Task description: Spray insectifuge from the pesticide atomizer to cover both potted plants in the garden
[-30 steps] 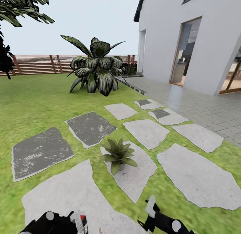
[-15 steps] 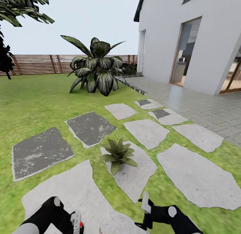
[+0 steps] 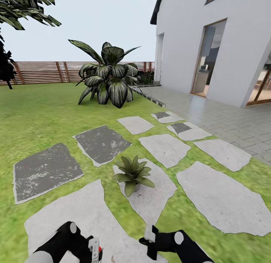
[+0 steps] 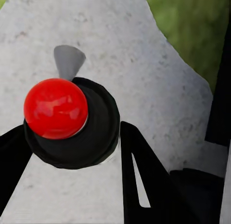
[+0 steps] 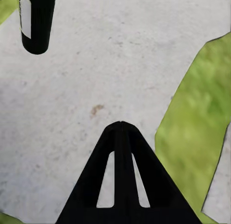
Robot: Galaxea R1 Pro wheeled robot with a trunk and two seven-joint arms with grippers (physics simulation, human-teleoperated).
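Observation:
The pesticide atomizer (image 4: pixel 86 132), a dark bottle with a red ball top (image 4: pixel 55 108), sits between the fingers of my left gripper (image 4: pixel 72 151), which is shut on it. In the head view that gripper (image 3: pixel 94 251) hangs low at the bottom edge over a pale stepping stone, and the atomizer's red spot (image 3: pixel 99 250) shows beside it. My right gripper (image 3: pixel 150 236) is shut on nothing, its fingers pressed together (image 5: pixel 121 124), just right of the left one. One potted plant (image 3: pixel 132 173) stands on a stepping stone (image 3: pixel 154 199) ahead of both grippers.
A large dark broad-leaved shrub (image 3: pixel 109 80) grows on the lawn farther ahead. Grey stepping stones (image 3: pixel 101 142) cross the grass. A white house (image 3: pixel 210 40) with a paved terrace (image 3: pixel 233 123) lies to the right, and a brown slatted fence (image 3: pixel 41 71) closes the back.
The right gripper has moved left and slightly down, closer to the left gripper. The left arm has shifted a little to the right with the atomizer still held.

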